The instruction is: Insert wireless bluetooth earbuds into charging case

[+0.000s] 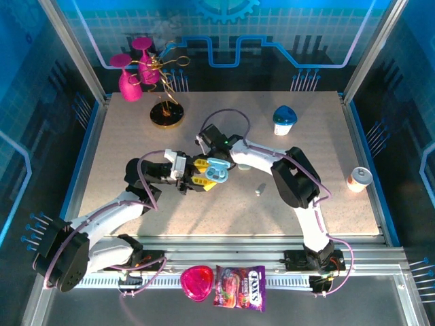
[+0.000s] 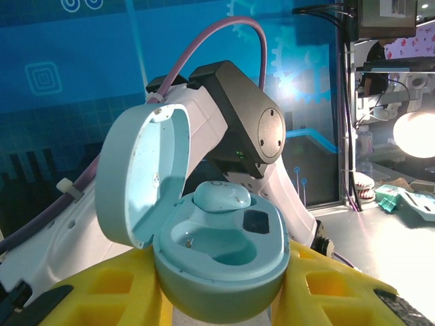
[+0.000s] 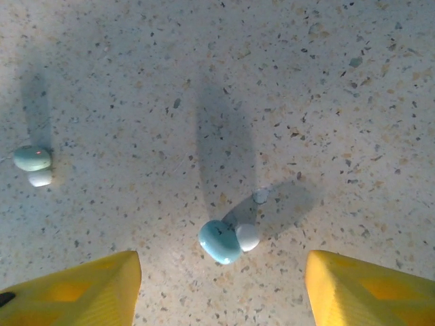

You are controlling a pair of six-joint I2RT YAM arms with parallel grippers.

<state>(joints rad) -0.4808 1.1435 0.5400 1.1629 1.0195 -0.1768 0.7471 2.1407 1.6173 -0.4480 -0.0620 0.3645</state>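
Clamps the open case [image 2: 224, 272] in the left claw [image 1: 202, 174] (lid up, near socket bare). Hangs the right claw [image 3: 221, 272] spread and empty over the table [image 3: 340, 102], one earbud [image 3: 228, 239] below between its fingers, another earbud [image 3: 32, 163] well left of that claw.

- White moulded shells and black joint housings on the left arm [image 1: 112, 214] and right arm [image 1: 309, 224], both bolted to the silver grooved rail [image 1: 231, 261].
- Lilac cable [image 2: 239, 24] looped along each arm, beyond that rail.
- Yellow blocky plastic fingers [image 2: 102, 299] with pocketed faces.
- Black rounded motor housing [image 2: 248, 119] with a round screwed cap.
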